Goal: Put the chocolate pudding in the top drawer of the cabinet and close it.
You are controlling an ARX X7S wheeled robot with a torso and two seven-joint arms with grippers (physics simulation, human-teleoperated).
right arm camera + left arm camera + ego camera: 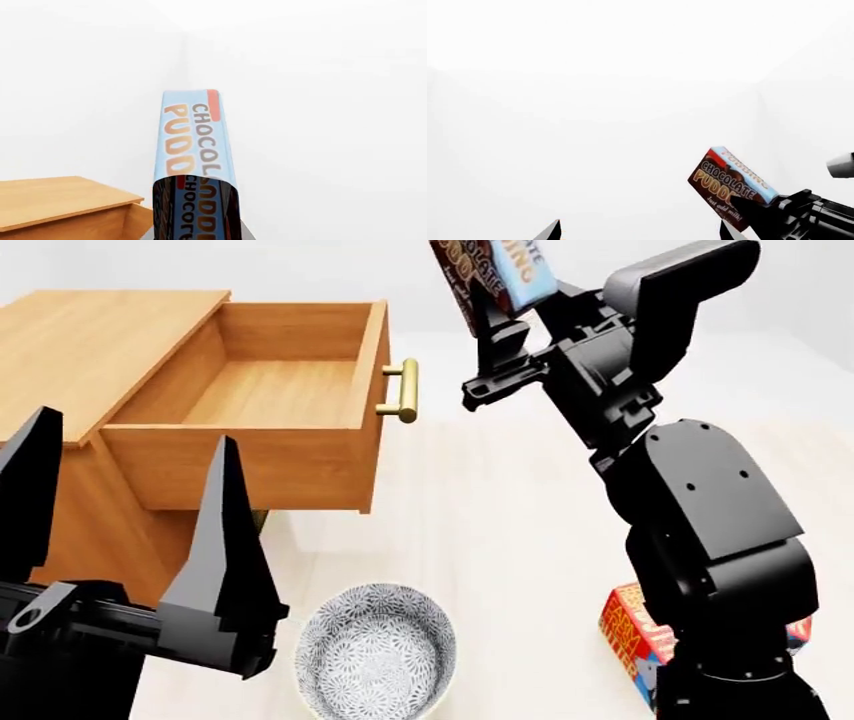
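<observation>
Two arms in view, one loaded. Right gripper pinches the chocolate pudding, held high in the air, just beyond the handle side of the top drawer, which stands pulled out of the cabinet. Left gripper hangs spread and empty near the drawer's front corner. Advice: carry the carton over the drawer's front wall, lower it inside before releasing, then push the front shut.

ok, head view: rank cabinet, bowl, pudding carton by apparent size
1. cabinet, by far the largest.
2. bowl.
3. chocolate pudding, smallest as shown, but cut off by the frame's top edge while held in the right gripper.
</observation>
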